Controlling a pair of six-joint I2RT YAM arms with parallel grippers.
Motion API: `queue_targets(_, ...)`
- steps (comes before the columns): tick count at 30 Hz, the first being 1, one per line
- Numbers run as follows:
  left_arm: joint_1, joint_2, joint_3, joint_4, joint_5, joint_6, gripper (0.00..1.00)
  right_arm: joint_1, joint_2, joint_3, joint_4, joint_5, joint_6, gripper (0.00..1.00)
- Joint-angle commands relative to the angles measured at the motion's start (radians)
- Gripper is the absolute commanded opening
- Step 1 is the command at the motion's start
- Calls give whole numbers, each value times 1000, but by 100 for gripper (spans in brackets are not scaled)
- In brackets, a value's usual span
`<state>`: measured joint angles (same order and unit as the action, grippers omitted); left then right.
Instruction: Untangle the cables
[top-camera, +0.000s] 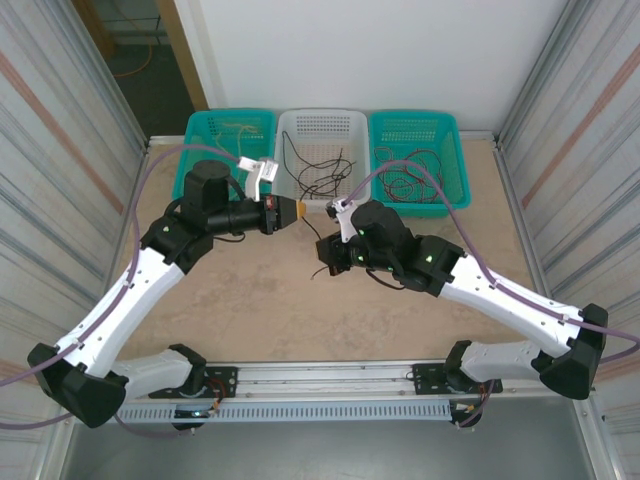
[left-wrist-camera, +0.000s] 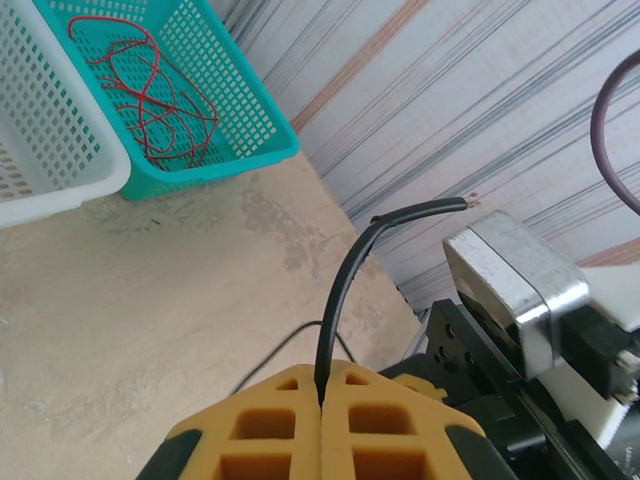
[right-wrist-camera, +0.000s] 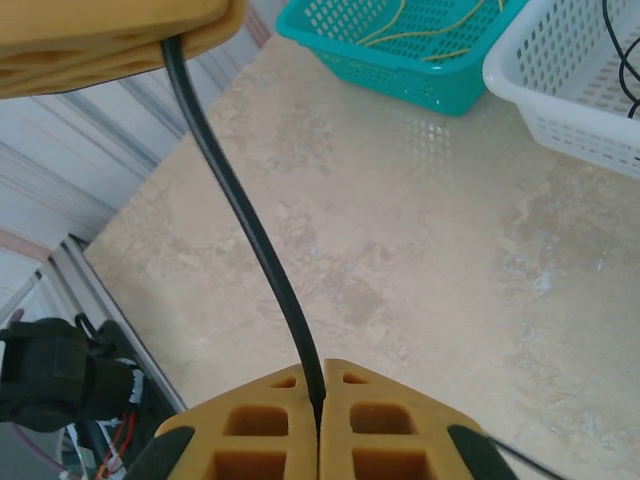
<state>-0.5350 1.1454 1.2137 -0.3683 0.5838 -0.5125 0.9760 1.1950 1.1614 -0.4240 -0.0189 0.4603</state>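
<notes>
Item — black cable: single dark strand, held clear of the table in the gap between the two arms, in front of the white basket

Left gripper: yellow fingers pressed together, seam closed on the black cable; in the left wrist view the strand leaves the seam, rises, then bends to the right, its tip near a silver housing on the other arm; a thinner stretch of dark line hangs in the air beyond the fingers

Right gripper: yellow fingers likewise clamped together on the same cable; in the right wrist view the strand climbs from the seam up and leftward to the underside of the left gripper's yellow fingers — pinched at both places, lightly curved between them

Other cables, all lying loose: yellow cables in the left teal basket; dark cables in the white basket; red cables in the right teal basket; the three baskets stand side by side at the far edge of the table
</notes>
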Motion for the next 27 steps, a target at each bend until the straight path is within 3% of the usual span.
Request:
queue_targets(1, 13, -4, 25, 33, 18, 1, 0, 6, -11, 29, 6, 32, -6, 0)
queue_targets(4, 13, -17, 9, 37, -2, 4, 2, 6, -28, 28, 22, 41, -4, 0)
queue_targets(6, 15, -29, -7, 49, -15, 1, 9, 6, -39, 26, 36, 46, -2, 0)
queue_targets(9, 16, -41, -37, 62, -38, -6, 44, 0, -48, 35, 49, 48, -1, 0)
queue_targets(13, 17, -77, -94, 97, -62, -23, 64, -16, -48, 53, 71, 34, 6, 0)
queue_targets(16, 17, -131, -167, 173, -55, -52, 67, -35, -49, 60, 100, 19, 26, 0)
queue_targets(20, 17, -212, -299, 324, -35, -103, 61, -65, -54, 67, 162, -11, 62, 0)
queue_targets(27, -16, -214, -411, 358, -58, -108, 58, -107, -41, 127, 244, -79, 106, 0)
